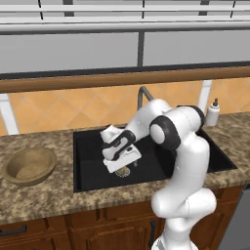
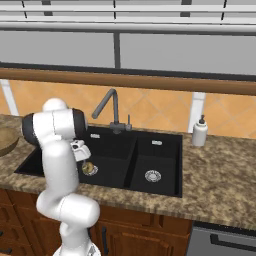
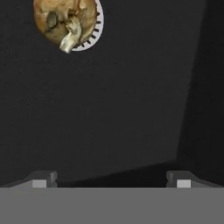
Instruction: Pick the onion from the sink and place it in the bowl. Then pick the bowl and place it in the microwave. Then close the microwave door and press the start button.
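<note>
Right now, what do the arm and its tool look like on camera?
The arm is glossy white, built of rounded tubular links with dark grey to black bands at the joints. The tool has a white blocky body with a dark section behind it; in the hand view its two small fingertips are grey. No cables or markings visible.

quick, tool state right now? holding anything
tool: open, holding nothing, above the sink floor with the onion ahead of it.

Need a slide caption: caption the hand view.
Open gripper above the sink floor, onion resting on the drain.
</note>
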Robot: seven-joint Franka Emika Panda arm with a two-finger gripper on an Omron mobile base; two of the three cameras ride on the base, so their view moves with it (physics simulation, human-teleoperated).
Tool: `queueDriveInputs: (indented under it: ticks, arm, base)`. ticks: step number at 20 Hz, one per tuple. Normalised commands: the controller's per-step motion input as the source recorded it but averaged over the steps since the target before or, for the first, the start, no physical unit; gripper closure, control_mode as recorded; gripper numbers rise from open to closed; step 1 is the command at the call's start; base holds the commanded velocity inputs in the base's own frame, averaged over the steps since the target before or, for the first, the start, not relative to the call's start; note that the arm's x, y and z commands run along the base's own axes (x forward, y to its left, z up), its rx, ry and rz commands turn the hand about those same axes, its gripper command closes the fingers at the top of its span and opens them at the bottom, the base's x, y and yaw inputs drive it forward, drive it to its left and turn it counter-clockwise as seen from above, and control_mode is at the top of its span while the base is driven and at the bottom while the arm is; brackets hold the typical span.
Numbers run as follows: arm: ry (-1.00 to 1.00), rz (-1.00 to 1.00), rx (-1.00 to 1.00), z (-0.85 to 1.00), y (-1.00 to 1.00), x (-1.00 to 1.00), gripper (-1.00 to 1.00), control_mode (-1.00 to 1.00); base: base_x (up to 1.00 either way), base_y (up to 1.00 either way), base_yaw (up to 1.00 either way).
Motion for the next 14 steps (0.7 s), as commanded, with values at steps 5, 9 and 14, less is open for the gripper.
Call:
queueDriveInputs:
  ticks: [5, 9, 14]
  arm:
    - [0.0, -0.01, -0.04, -0.34, 0.0, 0.3, -1.0, -1.0]
    - [0.0, -0.01, 0.0, -0.39, 0.0, 0.3, -1.0, -1.0]
    - [-0.01, 0.0, -0.02, -0.42, 0.0, 0.29, -1.0, -1.0]
  base:
    - [0.0, 0.0, 0.0]
    - [0.0, 0.0, 0.0]
    - [0.0, 0.0, 0.0]
